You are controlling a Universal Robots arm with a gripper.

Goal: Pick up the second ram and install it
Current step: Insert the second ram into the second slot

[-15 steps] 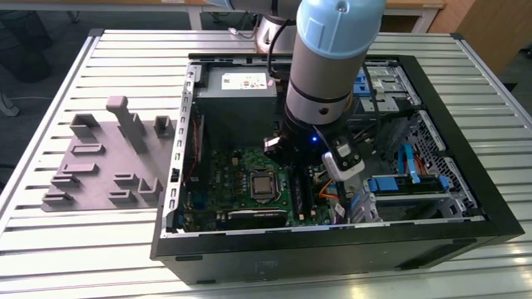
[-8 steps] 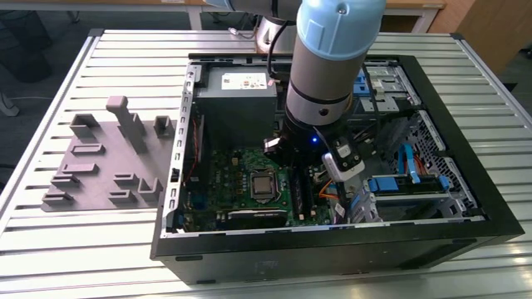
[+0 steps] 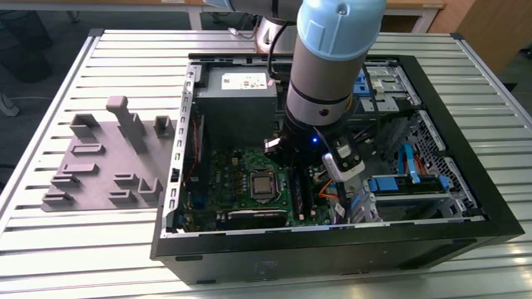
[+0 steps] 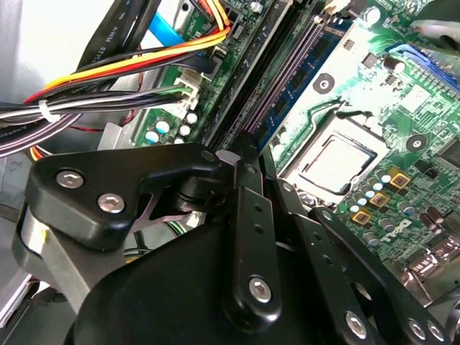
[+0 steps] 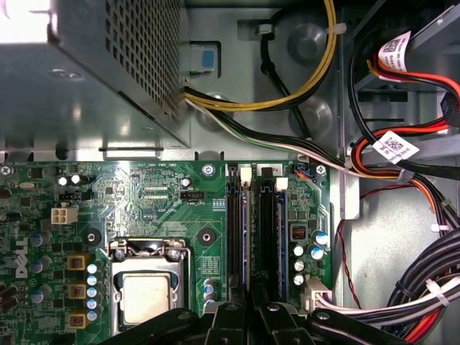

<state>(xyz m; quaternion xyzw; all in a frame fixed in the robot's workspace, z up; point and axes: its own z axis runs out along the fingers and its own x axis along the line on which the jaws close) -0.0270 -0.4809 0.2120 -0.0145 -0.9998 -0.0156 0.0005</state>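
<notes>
- Jaws: they stand nearly closed, but I cannot tell from any view whether they hold anything. In both wrist views their black links (image 4: pixel 244 237) converge low over the motherboard (image 5: pixel 151 201), and the tips themselves are hard to make out.
- Arm (image 3: pixel 332 62): in the exterior view it reaches straight down into the open computer case (image 3: pixel 332 249). Its wrist end sits at about 3 o'clock from the processor socket (image 3: pixel 263 185).
- Slot rails (image 5: pixel 264 230): long black rails run side by side just beside the processor socket, directly ahead of the jaws in the first wrist view.
- Bluish strips (image 5: pixel 281 223): a slim strip lies along each black rail. I cannot tell whether either one is a seated board or part of the slot.
- Second ram: I cannot single it out in these views. If it is present, it is at the slot rails or hidden between the jaws.
- Grey fixture (image 3: pixel 108 162): it lies flat on the slatted surface (image 3: pixel 99 243), at 9 o'clock from the case and well apart from the arm.
- Power supply (image 3: pixel 237 93): it is mounted at 12 o'clock from the motherboard.
- Cable bundle (image 4: pixel 108 72): it runs close past the slot rails without touching the links.
</notes>
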